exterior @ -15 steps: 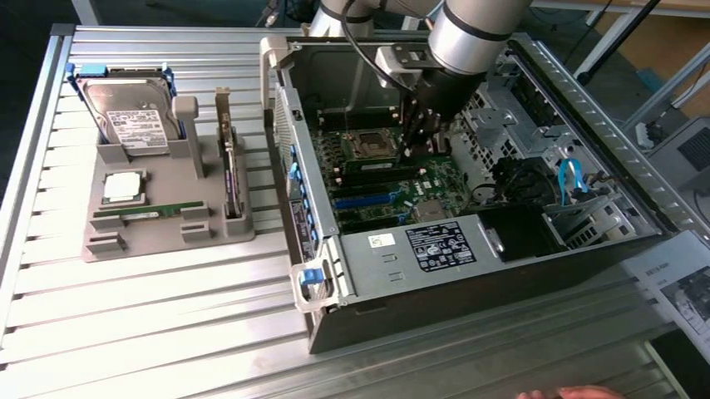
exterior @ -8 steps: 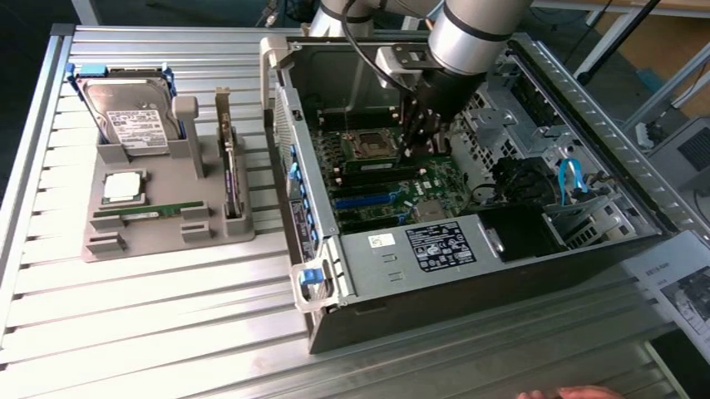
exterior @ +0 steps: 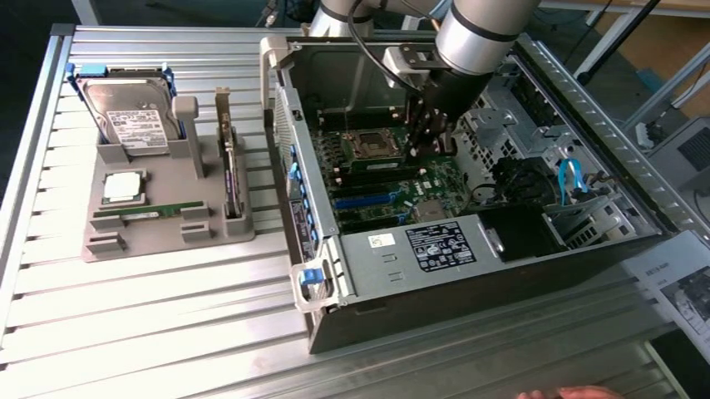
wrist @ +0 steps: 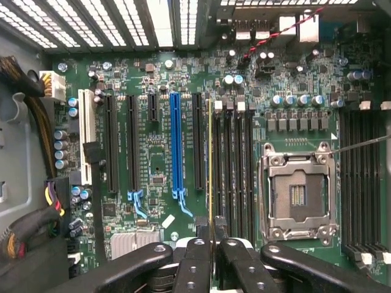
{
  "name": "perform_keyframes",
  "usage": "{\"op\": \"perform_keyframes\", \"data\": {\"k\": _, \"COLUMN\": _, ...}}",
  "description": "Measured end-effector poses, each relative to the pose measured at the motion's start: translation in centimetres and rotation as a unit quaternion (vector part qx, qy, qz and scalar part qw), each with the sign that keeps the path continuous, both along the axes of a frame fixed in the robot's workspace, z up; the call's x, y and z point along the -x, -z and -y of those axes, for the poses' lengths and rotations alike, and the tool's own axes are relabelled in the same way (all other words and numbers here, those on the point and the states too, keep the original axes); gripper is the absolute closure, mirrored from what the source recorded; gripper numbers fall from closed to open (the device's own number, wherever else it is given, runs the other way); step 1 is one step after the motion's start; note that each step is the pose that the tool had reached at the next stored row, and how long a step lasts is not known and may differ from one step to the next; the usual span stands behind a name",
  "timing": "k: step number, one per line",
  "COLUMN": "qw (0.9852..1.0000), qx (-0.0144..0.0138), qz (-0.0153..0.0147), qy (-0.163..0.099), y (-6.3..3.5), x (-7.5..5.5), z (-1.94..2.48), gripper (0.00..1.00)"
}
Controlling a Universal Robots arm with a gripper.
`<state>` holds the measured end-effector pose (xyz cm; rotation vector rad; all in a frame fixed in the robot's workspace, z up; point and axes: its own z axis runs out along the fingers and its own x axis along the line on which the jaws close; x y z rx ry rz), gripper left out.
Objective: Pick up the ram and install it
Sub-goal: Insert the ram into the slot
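Claw (wrist: 211, 237) grips ram (wrist: 211, 159) edge-on inside computer case (exterior: 500, 291), over motherboard (wrist: 159, 152).

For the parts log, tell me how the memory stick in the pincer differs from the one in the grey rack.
The held memory stick is clamped in the pincer; the racked memory stick is touched by nothing. The held one is inside the computer case; the racked one sits outside in the grey rack. The held one shows edge-on, a thin line; the racked one shows a green side. Both are long and narrow.
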<state>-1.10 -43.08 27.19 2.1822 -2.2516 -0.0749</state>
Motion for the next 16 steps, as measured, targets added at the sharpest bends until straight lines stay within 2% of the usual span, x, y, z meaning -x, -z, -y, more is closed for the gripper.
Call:
{"op": "perform_keyframes", "data": {"k": 6, "qw": 1.0000, "qx": 0.0000, "qz": 0.0000, "qy": 0.000, "y": 0.03, "x": 0.0, "z": -0.11, "gripper": 0.88}}
{"op": "perform_keyframes", "data": {"k": 16, "qw": 1.0000, "qx": 0.0000, "qz": 0.0000, "qy": 0.000, "y": 0.31, "x": 0.0, "z": -1.08, "gripper": 0.88}}
